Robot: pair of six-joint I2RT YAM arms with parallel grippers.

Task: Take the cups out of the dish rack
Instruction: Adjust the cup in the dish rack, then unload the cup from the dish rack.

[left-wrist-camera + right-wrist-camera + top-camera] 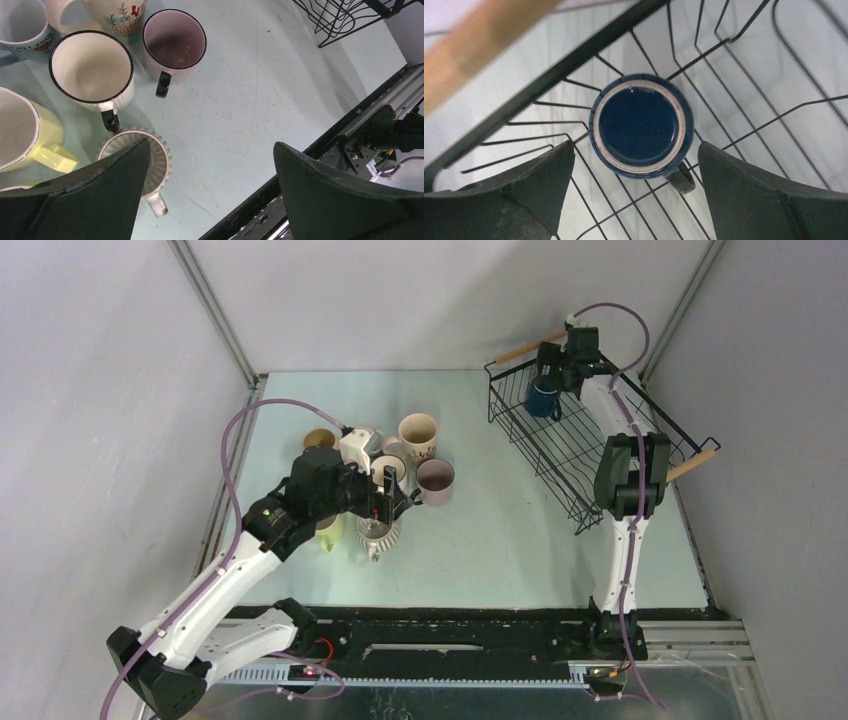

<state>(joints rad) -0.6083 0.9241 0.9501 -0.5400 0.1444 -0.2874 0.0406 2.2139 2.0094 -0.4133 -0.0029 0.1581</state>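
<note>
Right gripper [635, 150]: fingers spread wide and hanging over the dish rack [574, 55]. The dark blue mug [639, 125] is directly below, centred between the fingers with a gap on each side, so no contact. Its handle points toward the camera side. It sits on the rack wires, near the wooden bar handle [474, 45] that runs ahead of the fingertips. It's the only cup seen in the rack.

Left gripper [211, 150]: also spread, holding nothing, bare table [260, 90] between the fingers. The ribbed beige cup [155, 160] stands upright, partly under the finger at the view's left. Ahead of that finger are the cream mug with black rim [91, 67] and the mauve mug [174, 40]. Past them are the floral mug [120, 12] and a white mug [20, 25]. The yellow-green mug [35, 140] is out to the side. All are clustered close together on the table, well apart from the rack.
</note>
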